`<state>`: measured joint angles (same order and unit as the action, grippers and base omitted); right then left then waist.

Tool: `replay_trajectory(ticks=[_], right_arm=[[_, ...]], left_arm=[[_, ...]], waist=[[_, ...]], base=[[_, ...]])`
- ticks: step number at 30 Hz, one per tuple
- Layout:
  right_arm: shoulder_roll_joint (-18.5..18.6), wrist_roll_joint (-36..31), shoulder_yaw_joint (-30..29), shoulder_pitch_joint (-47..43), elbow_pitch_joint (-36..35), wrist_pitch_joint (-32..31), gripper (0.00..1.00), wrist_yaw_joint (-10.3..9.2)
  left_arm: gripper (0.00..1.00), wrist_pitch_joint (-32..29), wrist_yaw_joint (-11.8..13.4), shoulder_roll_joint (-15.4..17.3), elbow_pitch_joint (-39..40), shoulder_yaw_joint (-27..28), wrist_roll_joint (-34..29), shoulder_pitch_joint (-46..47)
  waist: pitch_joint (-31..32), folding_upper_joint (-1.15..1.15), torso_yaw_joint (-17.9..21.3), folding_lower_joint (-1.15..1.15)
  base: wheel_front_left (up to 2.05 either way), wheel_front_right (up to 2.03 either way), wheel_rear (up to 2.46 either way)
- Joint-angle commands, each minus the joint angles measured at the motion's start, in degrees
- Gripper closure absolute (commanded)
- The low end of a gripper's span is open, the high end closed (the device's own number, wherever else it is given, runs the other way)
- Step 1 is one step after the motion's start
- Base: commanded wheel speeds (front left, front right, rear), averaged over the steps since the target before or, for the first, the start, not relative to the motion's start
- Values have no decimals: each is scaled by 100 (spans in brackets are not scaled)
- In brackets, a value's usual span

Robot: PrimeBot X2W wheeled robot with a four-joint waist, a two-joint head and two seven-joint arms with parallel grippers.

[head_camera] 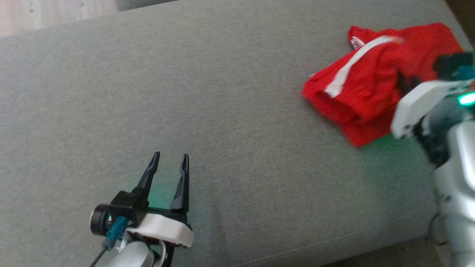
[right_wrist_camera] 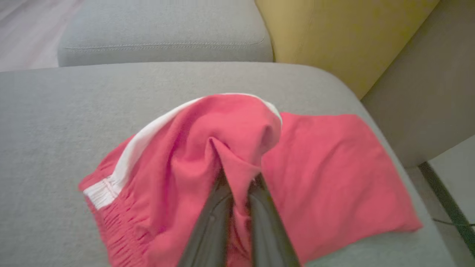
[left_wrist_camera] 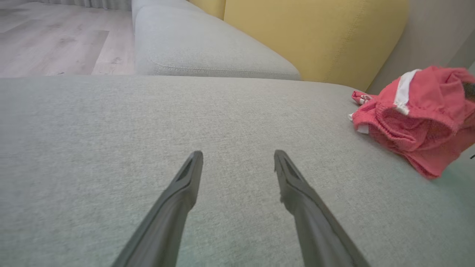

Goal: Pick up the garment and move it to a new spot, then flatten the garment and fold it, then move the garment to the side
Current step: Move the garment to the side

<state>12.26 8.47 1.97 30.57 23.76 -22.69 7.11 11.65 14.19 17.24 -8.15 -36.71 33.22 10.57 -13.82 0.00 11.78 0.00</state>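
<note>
At the lower left of the head view, the left end effector (head_camera: 171, 155) rises from its white wrist and points up and away across the grey sofa seat (head_camera: 237, 111). Its two dark fingers (left_wrist_camera: 178, 196) are spread wide with nothing between them, and they hang low over bare fabric. Its own wrist camera looks along the seat toward a second grey cushion (left_wrist_camera: 207, 48), a strip of wooden floor (left_wrist_camera: 55, 40) and a yellow cushion (left_wrist_camera: 315, 33) behind. The middle of the seat lies between the two arms. Toward the right end of the seat, near the far corner, lies the garment (head_camera: 363, 85), a pair of red shorts with a white side stripe, crumpled and partly bunched, with one flat panel spread out toward the seat's edge. The right forearm (head_camera: 456, 174) comes in from the right edge of the head view and bends up and left, with a green light (head_camera: 467, 98) glowing on its wrist. The right end effector (right_wrist_camera: 239, 180) is clenched on a fold of the garment near its middle, and the cloth is pulled up into a peak around the fingertips while the rest drapes on the seat.
</note>
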Motion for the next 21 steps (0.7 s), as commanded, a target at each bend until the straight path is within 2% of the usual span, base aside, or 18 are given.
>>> replay_trajectory(ticks=[1,7,16,17,18,19,21], right_arm=[[256,-47,-24,265,-113,5,100,37],[1010,-247,-471,616,296,-42,100,37],[1564,-469,-834,706,551,7,100,37],[1585,-484,-846,698,571,31,76,37],[1587,-491,-862,689,590,59,31,37],[1576,-505,-906,679,621,73,0,37],[1513,-552,-995,663,665,113,0,37]], left_arm=[[0,6,50,89,198,182,-54,198],[0,-8,86,124,244,180,-51,177],[0,-39,134,195,364,174,-73,182],[0,-43,141,201,374,171,-77,183],[0,-49,148,205,382,168,-80,187],[0,-58,153,209,389,162,-84,193],[0,-79,159,218,404,151,-91,211]], waist=[[-2,0,-164,0],[-94,0,-543,0],[-287,0,-767,0],[-305,0,-766,0],[-322,0,-760,0],[-337,0,-749,0],[-364,0,-713,0]], base=[[0,0,0],[0,0,0],[0,0,0],[0,0,0],[0,0,0],[0,0,0],[0,0,0]])
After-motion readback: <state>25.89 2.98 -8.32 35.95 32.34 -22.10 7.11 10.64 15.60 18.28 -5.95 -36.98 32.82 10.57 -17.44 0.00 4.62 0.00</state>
